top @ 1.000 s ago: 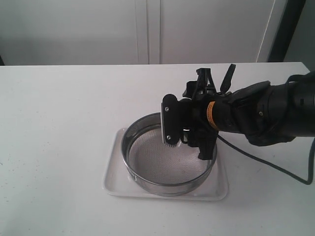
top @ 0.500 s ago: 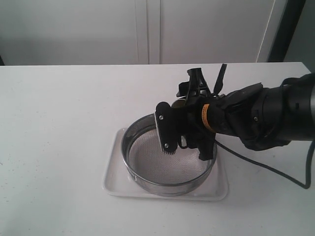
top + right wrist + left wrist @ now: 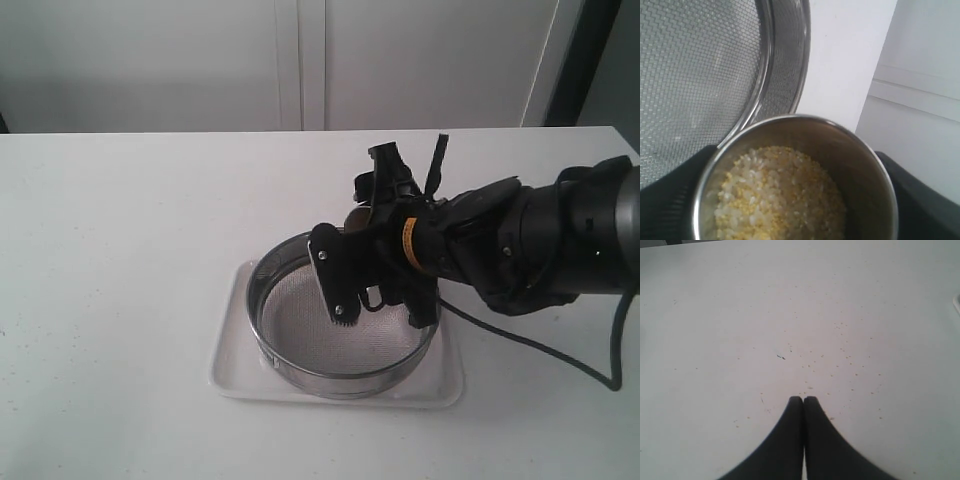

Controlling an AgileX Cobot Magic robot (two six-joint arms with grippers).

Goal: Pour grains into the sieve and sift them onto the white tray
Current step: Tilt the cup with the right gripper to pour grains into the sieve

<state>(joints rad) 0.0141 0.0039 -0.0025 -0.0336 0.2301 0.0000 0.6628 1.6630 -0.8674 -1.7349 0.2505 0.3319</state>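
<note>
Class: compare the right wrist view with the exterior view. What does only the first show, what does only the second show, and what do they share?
Only the right wrist view: the grains lying inside the steel cup. Only the exterior view: the whole white tray beneath the sieve. Both: the sieve's wire mesh, with no grains on it.
</note>
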